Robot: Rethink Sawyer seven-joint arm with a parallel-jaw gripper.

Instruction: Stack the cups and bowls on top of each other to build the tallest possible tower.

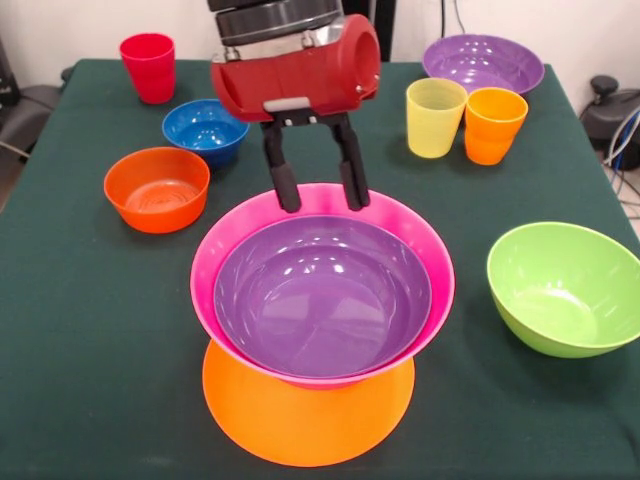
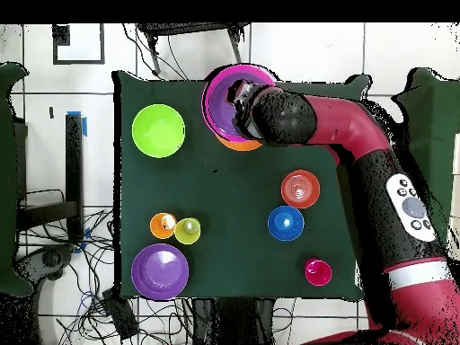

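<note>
Three bowls make up the tower so far: a large orange bowl upturned as the base, a hot pink bowl sitting mouth-up on it, and a purple bowl nested inside the pink one. It stands at the table's near edge in the front view, and in the overhead view it sits at the far edge from our base. Our gripper hangs just over the far rim of the pink bowl, fingers spread apart and holding nothing.

We judge the placing step to be finishing, so the good move is a straight lift clear of the rim, without brushing the pink wall, since the pile looks shifted slightly off the base's centre. The tower's long axis runs vertical, mouths pointing up above the inverted base.

Still loose on the table are the lime green bowl, the red-orange bowl, the blue bowl, a second purple bowl, and the red cup, yellow cup and orange cup, all upright. We judge the green bowl the natural next piece.
</note>
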